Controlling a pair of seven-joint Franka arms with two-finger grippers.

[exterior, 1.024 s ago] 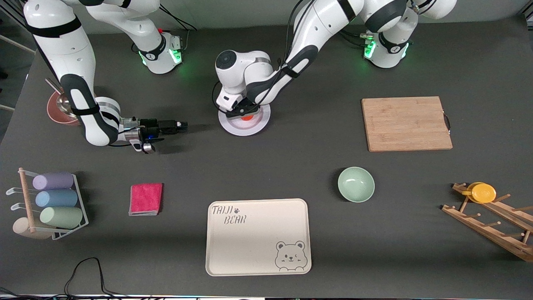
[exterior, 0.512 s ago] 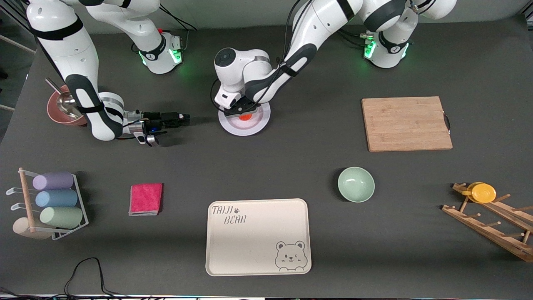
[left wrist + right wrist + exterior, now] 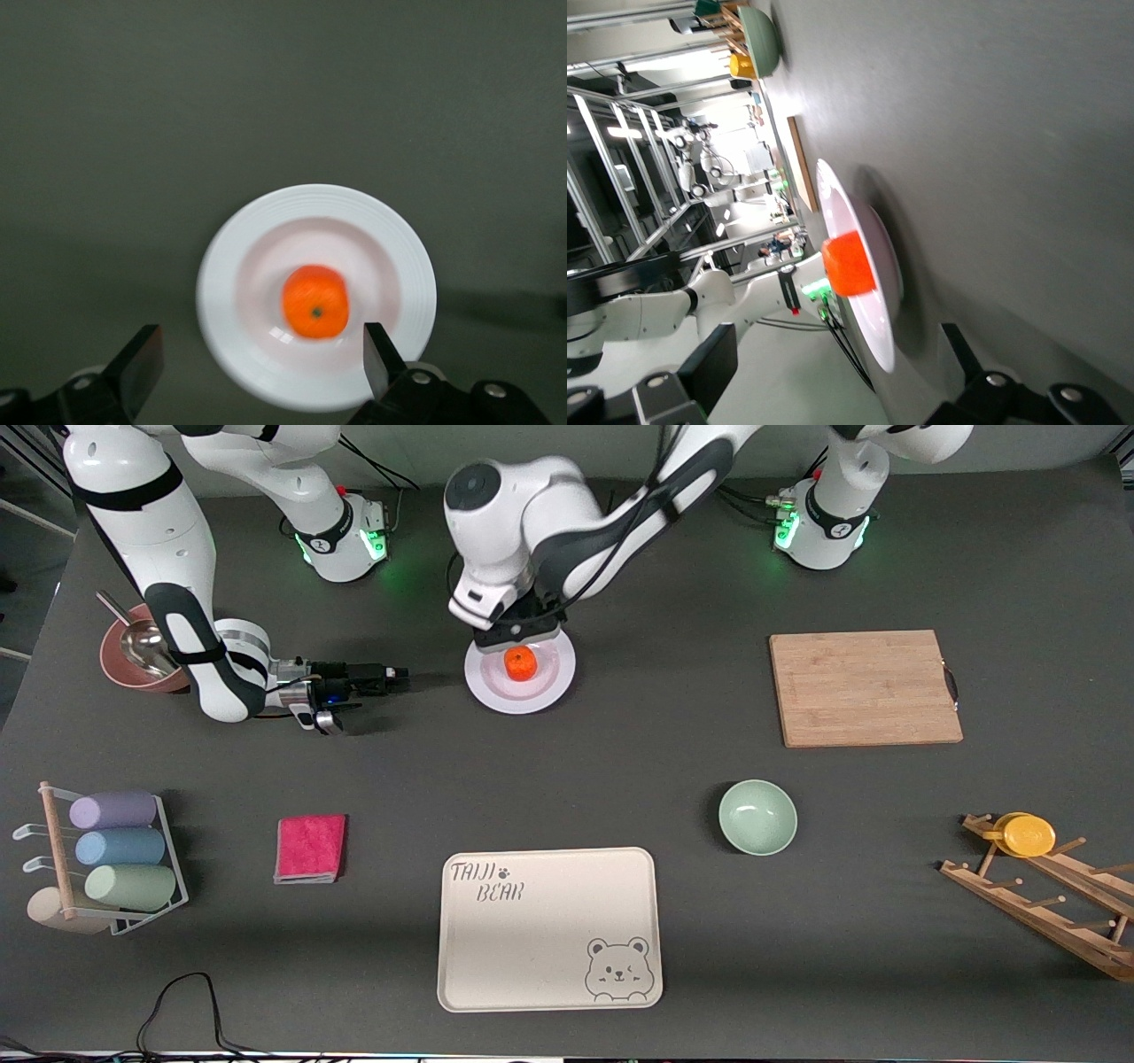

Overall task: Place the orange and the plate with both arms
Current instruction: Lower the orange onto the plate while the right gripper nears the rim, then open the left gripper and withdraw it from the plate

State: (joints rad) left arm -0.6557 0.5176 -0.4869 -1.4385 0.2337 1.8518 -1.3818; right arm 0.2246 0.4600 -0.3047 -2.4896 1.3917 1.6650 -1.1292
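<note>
Nearest the front camera lies the beige bear tray, bare, with the pale green bowl a little farther off toward the left arm's end and the pink cloth toward the right arm's end. Farther from the camera than all three sits the plate, flat on the table, with the orange resting upright at its centre, dimple up; the left wrist view shows it seated in the well. The left gripper hangs above the plate's farther edge, jaws spread wide, holding nothing. The right gripper sits low, level with the table and just beside the plate on the right arm's side, jaws apart and empty, the plate's rim dead ahead of it. Judgement: the orange is placed and released; the plate step is now in hand. The next move calls for the right gripper to advance squarely onto the rim and grip without tipping the fruit, the left arm standing clear
</note>
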